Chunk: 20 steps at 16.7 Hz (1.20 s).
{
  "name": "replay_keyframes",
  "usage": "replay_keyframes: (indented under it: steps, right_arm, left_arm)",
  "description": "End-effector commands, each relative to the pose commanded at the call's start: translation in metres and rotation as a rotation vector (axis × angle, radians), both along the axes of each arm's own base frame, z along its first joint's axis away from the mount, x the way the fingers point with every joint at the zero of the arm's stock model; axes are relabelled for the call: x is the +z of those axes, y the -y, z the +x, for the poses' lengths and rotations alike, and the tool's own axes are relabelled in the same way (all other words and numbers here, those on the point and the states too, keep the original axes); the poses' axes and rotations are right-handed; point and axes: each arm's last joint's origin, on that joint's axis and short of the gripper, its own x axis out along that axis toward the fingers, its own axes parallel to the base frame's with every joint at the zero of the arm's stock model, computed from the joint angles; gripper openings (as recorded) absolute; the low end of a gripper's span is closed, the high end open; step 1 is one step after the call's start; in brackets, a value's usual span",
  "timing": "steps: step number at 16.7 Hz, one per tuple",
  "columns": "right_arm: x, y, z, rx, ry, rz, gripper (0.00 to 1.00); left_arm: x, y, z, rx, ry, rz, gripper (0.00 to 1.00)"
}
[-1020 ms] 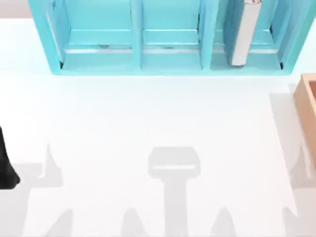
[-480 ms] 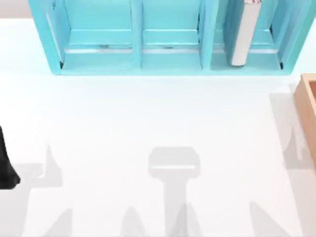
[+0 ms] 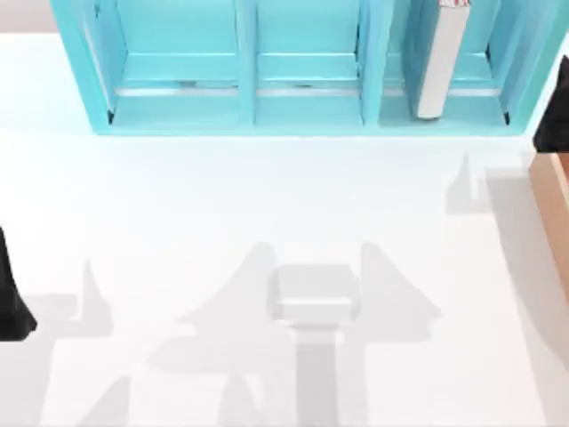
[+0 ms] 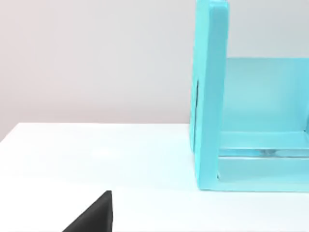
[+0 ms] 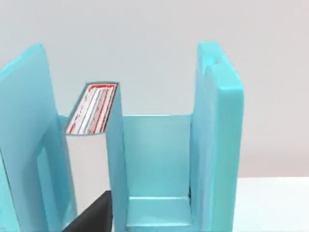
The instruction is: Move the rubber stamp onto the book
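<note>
Right arm point(image 3: 553, 107) has swung in beside the shelf unit's point(image 3: 302, 67) right end, above the wooden box point(image 3: 553, 200); left arm point(image 3: 11, 294) parked well left of shelf; jaws' state cannot tell

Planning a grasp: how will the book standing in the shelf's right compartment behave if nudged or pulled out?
The book stands on edge with space beside it, so a nudge would probably tip it against a shelf divider. Thick and hard-covered, it should stay stiff and feel fairly heavy. Its smooth covers may slip in the jaws.

Book point(image 3: 442, 58) upright in shelf unit's point(image 3: 249, 107) right compartment, white pages outward.
</note>
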Motion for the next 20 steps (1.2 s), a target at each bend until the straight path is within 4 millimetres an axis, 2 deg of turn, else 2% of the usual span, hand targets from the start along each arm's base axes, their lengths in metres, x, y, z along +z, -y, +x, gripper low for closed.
replay_keyframes:
  steps: [3, 5, 8, 10, 13, 20]
  right_arm:
    - [-0.034, -0.031, 0.05, -0.009, -0.06, -0.017, 1.0]
    - [-0.063, -0.051, 0.074, -0.017, -0.084, -0.027, 1.0]
    - [-0.102, -0.075, 0.098, -0.029, -0.092, -0.031, 1.0]
    - [-0.12, -0.087, 0.107, -0.035, -0.082, -0.026, 1.0]
    - [-0.134, -0.097, 0.113, -0.04, -0.064, -0.015, 1.0]
    - [-0.135, -0.097, 0.117, -0.043, -0.065, -0.014, 1.0]
  left_arm:
    - [0.0, 0.0, 0.0, 0.0, 0.0, 0.0, 1.0]
    - [0.0, 0.0, 0.0, 0.0, 0.0, 0.0, 1.0]
    - [0.0, 0.0, 0.0, 0.0, 0.0, 0.0, 1.0]
    - [0.0, 0.0, 0.0, 0.0, 0.0, 0.0, 1.0]
    - [0.0, 0.0, 0.0, 0.0, 0.0, 0.0, 1.0]
    - [0.0, 0.0, 0.0, 0.0, 0.0, 0.0, 1.0]
